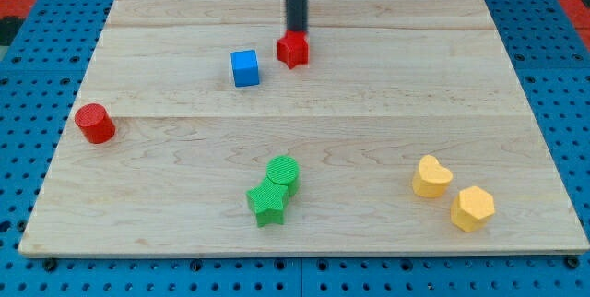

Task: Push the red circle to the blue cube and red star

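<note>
- I see my tip [295, 33] at the upper middle of the frame, right at the top edge of the red star [293, 50]; whether it touches the star I cannot tell, since the end meets the block's upper face.
- There are no fingers on this rig, only the plain dark rod, so nothing opens, closes or grips.
- The red circle [95, 123] sits at the left of the frame, near the left edge of the wooden board [369, 94], well apart from my tip and from the other blocks.
- The blue cube [244, 67] lies just left of the red star and slightly lower, close by but apart from it.
- At the lower middle, a green circle [284, 172] touches a green star [267, 202] below and left of it.
- At the lower right, a yellow heart-like block [430, 176] sits just beside a yellow hexagon [472, 208]; whether they touch is hard to make out.
- The rod's upper part is cut off by the top of the frame.
- The red star's points are hard to make out from this angle.
- I can read no writing or labels anywhere.
</note>
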Controlling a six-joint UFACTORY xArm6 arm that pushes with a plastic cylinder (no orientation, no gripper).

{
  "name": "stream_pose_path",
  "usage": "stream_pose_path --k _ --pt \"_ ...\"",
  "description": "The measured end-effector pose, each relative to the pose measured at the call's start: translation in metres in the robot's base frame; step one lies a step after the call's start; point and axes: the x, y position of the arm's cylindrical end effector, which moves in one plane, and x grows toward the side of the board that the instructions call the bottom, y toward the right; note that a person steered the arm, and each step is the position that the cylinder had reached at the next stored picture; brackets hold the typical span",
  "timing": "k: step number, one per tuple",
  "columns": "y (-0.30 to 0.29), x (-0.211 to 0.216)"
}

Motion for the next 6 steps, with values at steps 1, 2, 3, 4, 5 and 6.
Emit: stream_pose_path --k 1,2,3,4,5,6 --pt "0.012 0.052" --pt "0.026 0.091" --pt "-0.027 0.143" --pt "-0.157 0.164" --pt "-0.252 0.198" --pt "-0.327 0.160"
